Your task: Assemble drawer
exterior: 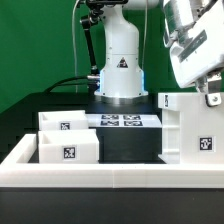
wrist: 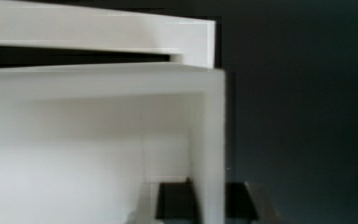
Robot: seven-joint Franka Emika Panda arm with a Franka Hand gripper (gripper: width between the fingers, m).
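The large open-fronted white cube casing (exterior: 190, 128) stands at the exterior view's right, with a square tag on its front. My gripper (exterior: 210, 96) is at its top edge. In the wrist view my gripper (wrist: 208, 206) has its two black fingers (wrist: 174, 205) pressed on either side of a thin upright wall of the casing (wrist: 105, 130), so it is shut on that wall. Two smaller open-topped white boxes sit at the exterior view's left: one in front (exterior: 68, 150) and one behind it (exterior: 62, 120).
The marker board (exterior: 122, 121) lies flat on the black tabletop between the boxes and the casing. A long low white border wall (exterior: 100, 178) runs along the front. The arm's white base (exterior: 121, 70) stands at the back.
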